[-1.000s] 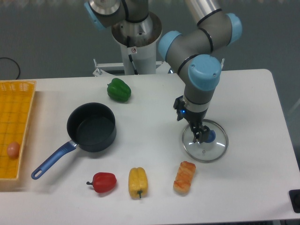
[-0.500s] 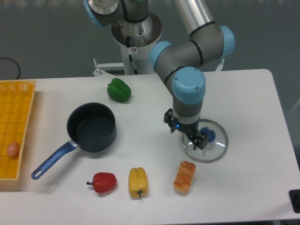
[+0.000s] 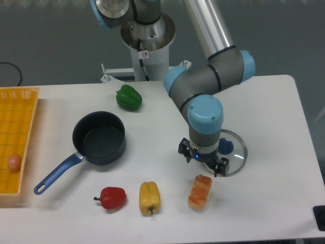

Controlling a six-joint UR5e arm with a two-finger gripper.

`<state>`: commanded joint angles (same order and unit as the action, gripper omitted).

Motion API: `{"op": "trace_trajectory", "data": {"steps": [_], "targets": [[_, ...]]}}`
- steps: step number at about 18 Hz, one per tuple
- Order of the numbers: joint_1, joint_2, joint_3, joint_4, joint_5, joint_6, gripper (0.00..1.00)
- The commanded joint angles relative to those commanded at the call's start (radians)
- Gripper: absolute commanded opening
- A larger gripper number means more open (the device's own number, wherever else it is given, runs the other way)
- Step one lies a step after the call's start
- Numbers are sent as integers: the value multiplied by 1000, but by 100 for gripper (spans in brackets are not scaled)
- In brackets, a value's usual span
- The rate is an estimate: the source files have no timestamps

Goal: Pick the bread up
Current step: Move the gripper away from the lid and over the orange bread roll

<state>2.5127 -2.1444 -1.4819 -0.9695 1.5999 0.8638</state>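
- We are looking at the bread [image 3: 200, 192], which is lying on the desk [image 3: 274, 112] close to the front edge, a little right of the middle, with its long axis running roughly front to back.
- We are seeing the end effector [image 3: 217, 169] hanging just behind the loaf and slightly to its right, over the near rim of the glass lid [image 3: 234, 152], not touching the bread.
- We are seeing its fingers spread wide apart; they are small and dark against the lid, and nothing appears to be held between them.
- We are judging the step in hand to be the approach: the arm is lining up over the loaf, and the grasp is not yet made.
- We are thinking the next move calls for centring above the loaf, setting the fingers across its narrow width, then lowering without catching the lid's rim.
- We are also noting the yellow pepper [image 3: 150, 197] and red pepper [image 3: 112, 197] lying to the loaf's left along the front edge, well apart from the end effector.
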Motion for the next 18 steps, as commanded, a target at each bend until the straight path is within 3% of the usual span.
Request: {"op": "trace_trajectory", "data": {"steps": [18], "targets": [[-6, -65, 6, 25, 6, -16, 100]]}}
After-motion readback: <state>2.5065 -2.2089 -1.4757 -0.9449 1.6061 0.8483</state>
